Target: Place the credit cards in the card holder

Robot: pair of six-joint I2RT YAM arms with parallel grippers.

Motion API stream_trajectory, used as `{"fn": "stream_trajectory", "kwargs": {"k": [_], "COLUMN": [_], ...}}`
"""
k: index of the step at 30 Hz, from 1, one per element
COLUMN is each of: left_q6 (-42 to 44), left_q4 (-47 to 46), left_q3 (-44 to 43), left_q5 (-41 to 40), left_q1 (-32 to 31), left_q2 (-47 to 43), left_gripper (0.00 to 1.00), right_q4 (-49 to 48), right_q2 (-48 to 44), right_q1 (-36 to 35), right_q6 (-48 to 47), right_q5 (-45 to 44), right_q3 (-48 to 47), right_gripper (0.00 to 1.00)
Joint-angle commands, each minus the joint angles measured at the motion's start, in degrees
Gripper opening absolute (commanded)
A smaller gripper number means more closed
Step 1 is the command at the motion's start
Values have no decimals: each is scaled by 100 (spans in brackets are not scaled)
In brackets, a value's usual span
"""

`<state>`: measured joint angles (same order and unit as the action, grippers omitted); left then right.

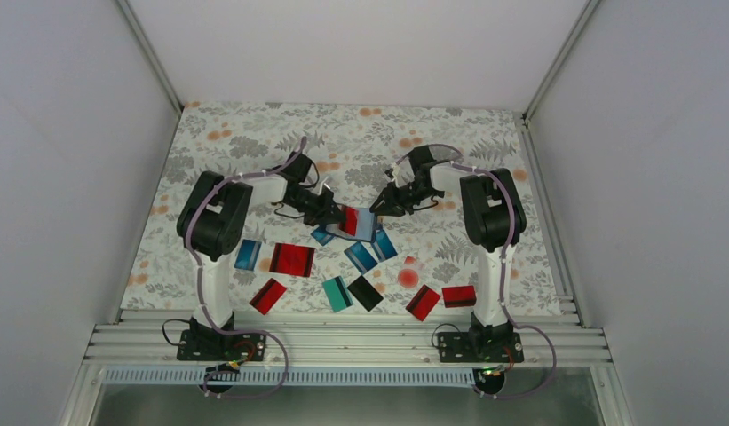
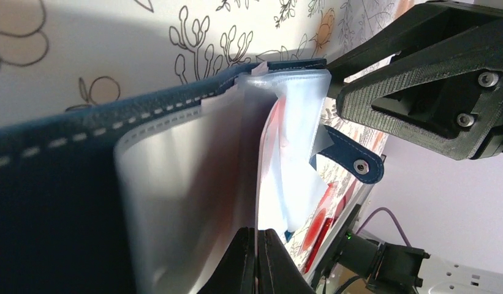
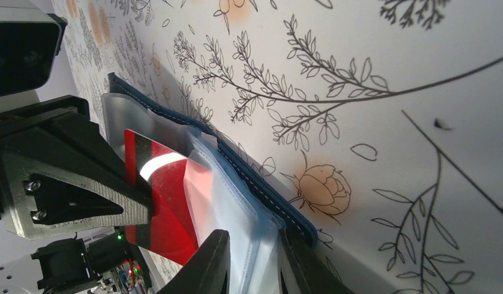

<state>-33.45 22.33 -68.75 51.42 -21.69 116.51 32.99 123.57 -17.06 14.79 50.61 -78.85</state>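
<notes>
One red card [image 3: 160,211] protrudes from the card holder [image 3: 236,205].

Your card holder [image 1: 368,226] is open at mid-scene, with clear sleeves fanned out from its navy cover and the small closure tab hanging free. One red card [image 1: 349,219] sits partway inside a sleeve, its left end showing. The other credit cards [image 1: 292,260] lie flat and scattered on the surface [image 1: 485,142] just near of the holder: red, blue, teal and black, several with a dark stripe.
</notes>
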Motion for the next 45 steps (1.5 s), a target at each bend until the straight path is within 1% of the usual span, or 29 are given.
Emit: {"fn": "stream_trajectory", "kwargs": {"k": [1,15,28,31,35,36,40,43,45], "left_q6": [45,-107,-333,-328,-291,-267,-179,-76,53], "left_q4": [-53,-183,-271,-193,-20,32,192,582,1014], "left_q3": [-169,-443,-439,-450,-513,-541,-700,-928,-1186], "left_q5": [86,149,354,289,139,98,20,-193,-518], "left_q1": [-87,-257,-344,-339,-344,-344,-368,-424,-497], "left_q2": [223,474,621,618,583,583,637,686,739], "left_gripper": [2,2,3,10,25,27,30,33,39], "right_q4": [43,32,42,91,174,187,231,264,283], "right_q2": [151,196,104,87,51,43,33,45,50], "right_q1": [-48,-58,-45,-48,-45,-43,-51,-50,-45], "right_q6": [-22,5,-109,-156,-203,-213,-245,-255,-248], "right_q5": [-172,-113,-246,-257,-328,-344,-362,-366,-365], "right_q3": [-13,-66,126,122,90,89,63,21,-5], "right_gripper": [22,22,22,22,22,22,22,22,22]}}
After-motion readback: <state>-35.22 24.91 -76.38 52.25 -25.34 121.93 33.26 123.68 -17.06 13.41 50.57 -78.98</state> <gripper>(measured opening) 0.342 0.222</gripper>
